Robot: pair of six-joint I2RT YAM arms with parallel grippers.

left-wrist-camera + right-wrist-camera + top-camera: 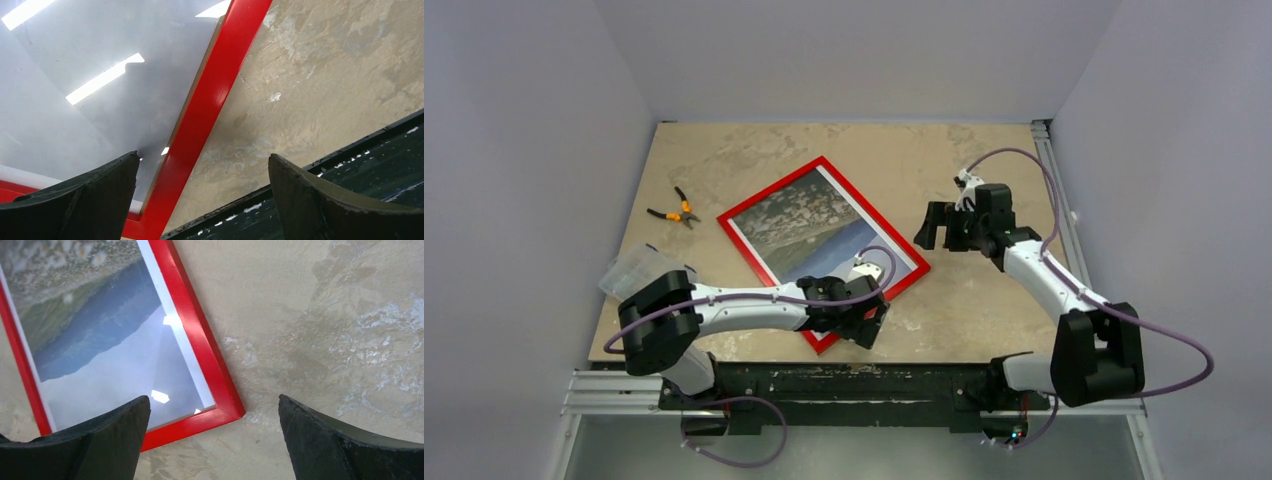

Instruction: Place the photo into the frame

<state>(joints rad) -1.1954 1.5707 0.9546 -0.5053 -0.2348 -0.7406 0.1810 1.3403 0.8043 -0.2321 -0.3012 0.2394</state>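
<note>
Lying within frame (769, 188) — photo (816, 222); left pincer (203, 160), right pincer (214, 405) agape

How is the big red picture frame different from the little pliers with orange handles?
The thin red rectangular picture frame is big; the black pliers with orange handles are far smaller. The frame shows a landscape photo inside; the pliers grip nothing. The left end effector hangs over the frame's near corner; no arm is near the pliers. Both lie flat on the beige table.

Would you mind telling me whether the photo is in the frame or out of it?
In. The photo sits within the red border of the frame, and lamp reflections lie on the pane over it.
</note>
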